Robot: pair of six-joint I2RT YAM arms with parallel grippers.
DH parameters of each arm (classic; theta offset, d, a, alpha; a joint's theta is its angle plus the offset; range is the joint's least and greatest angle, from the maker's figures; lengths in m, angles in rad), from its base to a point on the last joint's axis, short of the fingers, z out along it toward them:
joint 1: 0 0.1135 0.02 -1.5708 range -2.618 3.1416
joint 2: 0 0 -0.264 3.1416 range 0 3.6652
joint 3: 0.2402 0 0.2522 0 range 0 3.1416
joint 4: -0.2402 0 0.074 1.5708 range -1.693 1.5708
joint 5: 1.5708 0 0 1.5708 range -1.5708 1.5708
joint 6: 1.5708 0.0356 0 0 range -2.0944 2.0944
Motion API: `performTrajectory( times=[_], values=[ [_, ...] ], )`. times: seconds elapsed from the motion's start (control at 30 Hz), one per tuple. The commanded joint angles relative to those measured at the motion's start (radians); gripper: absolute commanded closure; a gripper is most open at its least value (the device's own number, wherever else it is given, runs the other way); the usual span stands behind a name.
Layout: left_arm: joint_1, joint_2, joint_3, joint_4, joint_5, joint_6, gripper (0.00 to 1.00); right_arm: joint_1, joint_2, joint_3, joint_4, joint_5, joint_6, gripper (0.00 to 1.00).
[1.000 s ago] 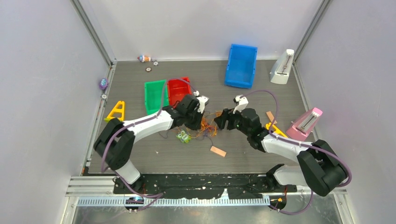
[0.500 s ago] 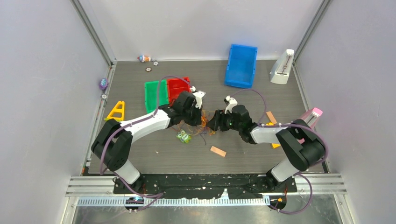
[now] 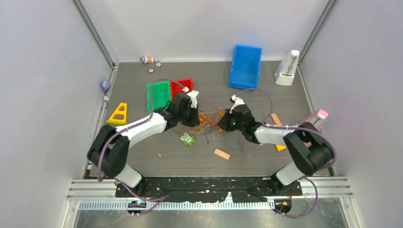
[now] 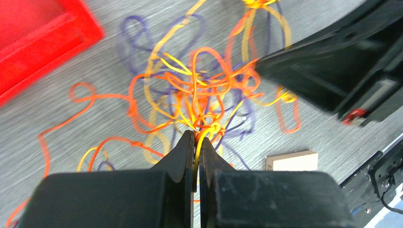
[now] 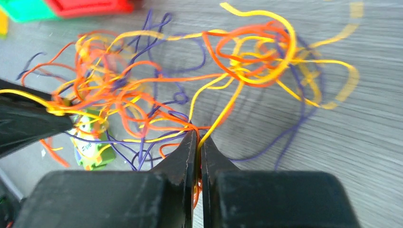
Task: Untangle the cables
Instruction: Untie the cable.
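The cables (image 3: pixel 209 119) are a tangle of thin orange, yellow and purple strands in the middle of the grey table, between both arms. My left gripper (image 3: pixel 196 118) sits at the tangle's left side, shut on yellow and orange cables (image 4: pixel 195 97) that run between its fingers (image 4: pixel 184 152). My right gripper (image 3: pixel 221 124) is at the tangle's right side, shut on a yellow and an orange strand of the cables (image 5: pixel 190 102). The strands stretch between the two grippers. In the left wrist view the right gripper's dark body (image 4: pixel 332 71) fills the upper right.
A small green toy (image 3: pixel 186 139) lies just under the tangle. Red tray (image 3: pixel 182 86) and green tray (image 3: pixel 158 93) sit behind the left arm. A blue bin (image 3: pixel 245 66) stands far back. A tan block (image 3: pixel 221 154) lies nearer, a yellow triangle (image 3: pixel 118 113) at left.
My right gripper moved left into the tangle and shut on strands. My left gripper shifted back and left with its cables, spreading the tangle.
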Motion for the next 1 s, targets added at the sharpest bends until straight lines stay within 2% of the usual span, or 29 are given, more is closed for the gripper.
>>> performTrajectory(
  times=[0.0, 0.13, 0.37, 0.63, 0.8, 0.93, 0.97],
  values=[
    [0.077, -0.158, -0.065, 0.064, -0.065, -0.077, 1.00, -0.025, -0.145, 0.034, -0.232, 0.393, -0.019, 0.95],
    [0.149, -0.243, -0.127, 0.035, -0.113, -0.103, 1.00, -0.086, -0.204, 0.020, -0.339, 0.557, 0.043, 0.95],
    [0.181, -0.364, -0.240, 0.005, -0.295, -0.137, 1.00, -0.172, -0.327, -0.059, -0.366, 0.679, 0.146, 0.95],
    [0.182, -0.510, -0.302, -0.031, -0.431, -0.121, 1.00, -0.176, -0.476, -0.149, -0.307, 0.720, 0.143, 0.95],
    [0.182, -0.614, -0.344, 0.035, -0.361, -0.070, 1.00, -0.177, -0.523, -0.173, -0.272, 0.688, 0.104, 0.95],
    [0.182, -0.603, -0.351, 0.104, -0.091, -0.005, 1.00, -0.176, -0.567, -0.208, -0.162, 0.525, 0.008, 0.93],
    [0.182, -0.590, -0.352, 0.121, -0.032, -0.001, 1.00, -0.176, -0.582, -0.230, -0.109, 0.493, -0.004, 0.87]
  ],
)
